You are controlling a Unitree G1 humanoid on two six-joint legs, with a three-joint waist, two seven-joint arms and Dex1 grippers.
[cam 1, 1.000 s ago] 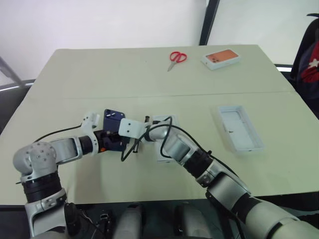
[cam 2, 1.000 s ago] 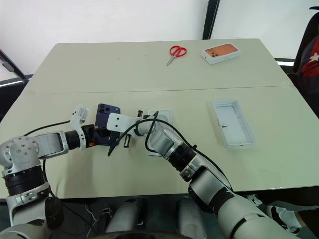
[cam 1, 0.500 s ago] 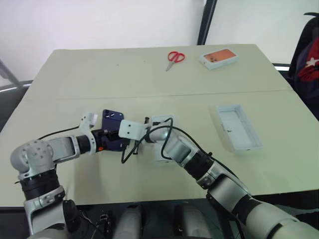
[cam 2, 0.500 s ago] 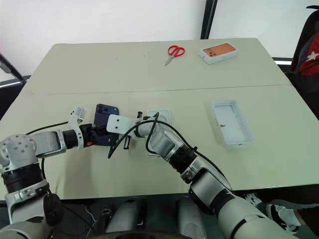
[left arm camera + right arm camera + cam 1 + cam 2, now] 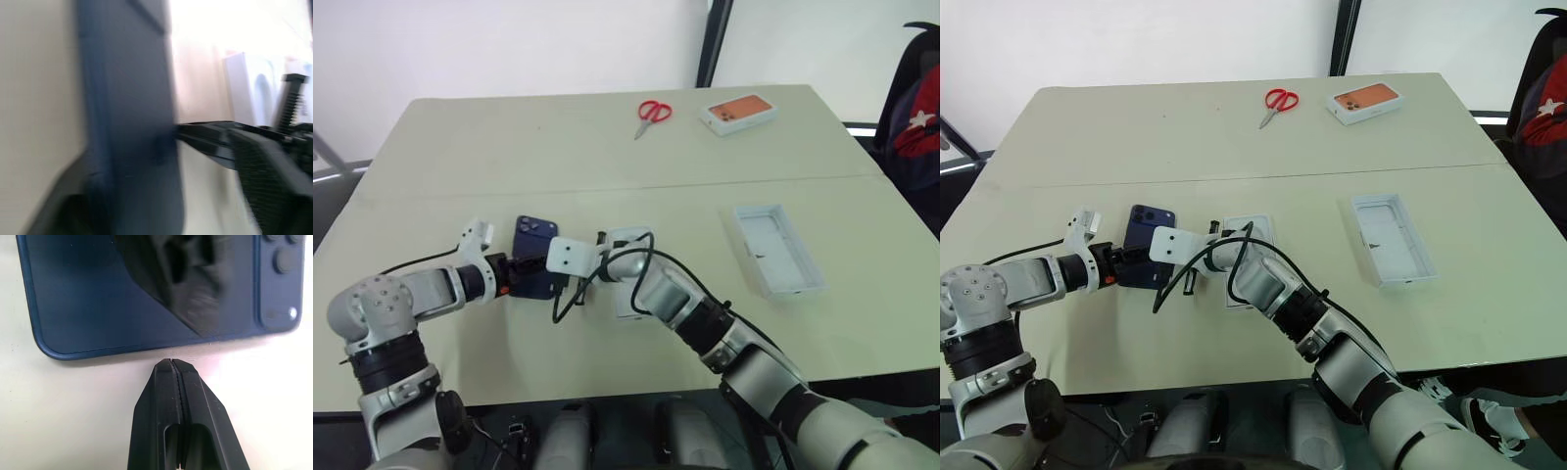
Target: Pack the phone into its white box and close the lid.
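Phone (image 5: 1148,257): navy, camera-side up on table (image 5: 1234,137), left of white box (image 5: 1252,257). Left gripper (image 5: 1132,259): at phone's near edge, grip indeterminate. Right gripper (image 5: 171,367): fingers pressed together (empty), tips beside phone's long edge. Lid (image 5: 1391,238): well right.

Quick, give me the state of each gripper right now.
Left gripper: at the phone, fingers straddling its edge; grip cannot be told.
Right gripper: shut, empty, tips beside the phone's edge.
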